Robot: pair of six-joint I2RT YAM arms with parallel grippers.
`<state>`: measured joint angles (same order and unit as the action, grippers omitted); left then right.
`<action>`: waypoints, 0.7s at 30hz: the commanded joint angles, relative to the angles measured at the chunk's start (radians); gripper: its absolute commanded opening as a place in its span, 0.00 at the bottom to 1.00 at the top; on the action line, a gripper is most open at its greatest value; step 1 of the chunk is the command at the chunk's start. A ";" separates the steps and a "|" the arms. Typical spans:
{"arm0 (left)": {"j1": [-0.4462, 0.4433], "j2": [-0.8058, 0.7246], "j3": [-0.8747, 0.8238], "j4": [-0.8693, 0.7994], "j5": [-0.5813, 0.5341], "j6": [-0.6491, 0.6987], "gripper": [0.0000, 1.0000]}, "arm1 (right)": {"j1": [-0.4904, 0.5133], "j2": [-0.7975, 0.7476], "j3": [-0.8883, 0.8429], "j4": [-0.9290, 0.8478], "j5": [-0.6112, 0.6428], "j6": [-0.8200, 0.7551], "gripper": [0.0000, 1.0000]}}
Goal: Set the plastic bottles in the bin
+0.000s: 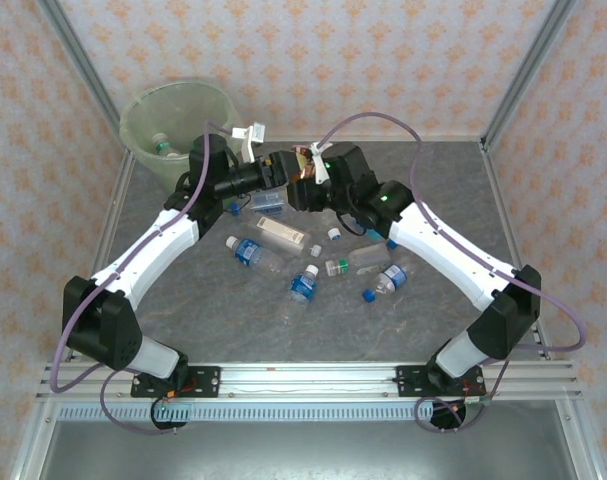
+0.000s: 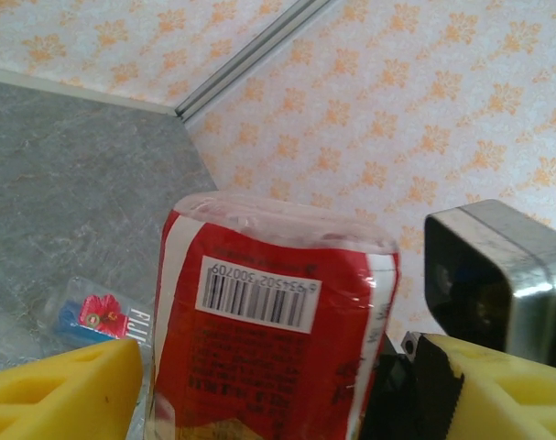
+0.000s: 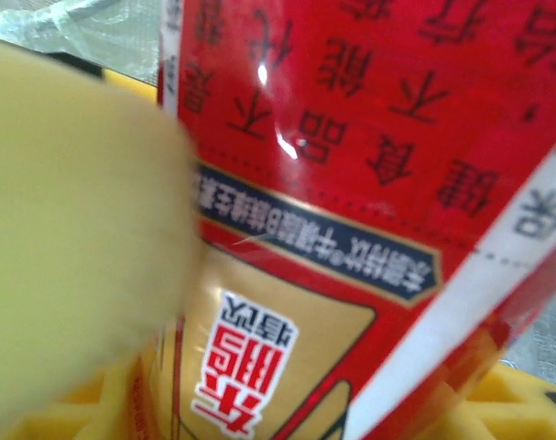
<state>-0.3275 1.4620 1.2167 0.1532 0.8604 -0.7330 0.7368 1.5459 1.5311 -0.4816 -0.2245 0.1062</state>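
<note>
Round translucent pale-green plastic bin [image 1: 143,140], thin bag liner, far left corner; left arm nearer it. Left gripper [image 2: 287,385]: yellow fingers straddle red-labelled clear plastic bottle [image 2: 278,302], contact unclear. Bottle aloft, right of bin, long axis probably crosswise to the line between the wrists. Right gripper [image 3: 305,321] clamps glossy label. Loose bottles [image 1: 248,250] on grey mottled table [image 1: 333,330].

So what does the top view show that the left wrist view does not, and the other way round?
Top view: the bin with a bottle inside, the left arm and right arm, and loose bottles on the table.
Left wrist view: the barcode on the red label, and a red flower on a lying bottle's blue label.
Both: the red-label bottle, the grey table, the patterned wall.
</note>
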 commanded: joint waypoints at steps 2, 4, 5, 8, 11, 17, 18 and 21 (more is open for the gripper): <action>-0.007 0.022 -0.008 0.075 0.042 -0.001 0.77 | 0.019 0.013 0.039 -0.011 -0.008 -0.018 0.54; -0.007 0.024 -0.009 0.093 0.052 -0.009 0.76 | 0.022 0.013 0.042 -0.013 -0.008 -0.017 0.55; -0.007 0.026 -0.011 0.100 0.056 -0.015 0.76 | 0.022 0.011 0.044 -0.014 -0.008 -0.016 0.54; -0.010 0.026 -0.021 0.138 0.070 -0.035 0.75 | 0.025 0.008 0.047 -0.014 -0.012 -0.015 0.54; -0.014 0.029 -0.027 0.159 0.078 -0.050 0.71 | 0.027 0.005 0.047 -0.014 -0.013 -0.012 0.54; -0.016 0.020 -0.043 0.193 0.074 -0.072 0.57 | 0.029 -0.008 0.032 -0.009 -0.009 -0.009 0.54; -0.016 0.017 -0.045 0.194 0.068 -0.074 0.57 | 0.029 -0.010 0.026 -0.007 -0.008 -0.007 0.55; -0.016 0.006 -0.043 0.192 0.057 -0.073 0.56 | 0.029 -0.027 0.003 0.001 0.001 0.003 0.59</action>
<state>-0.3275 1.4818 1.1740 0.2710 0.8902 -0.7826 0.7567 1.5490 1.5394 -0.4957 -0.2337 0.1066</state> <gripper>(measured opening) 0.571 0.580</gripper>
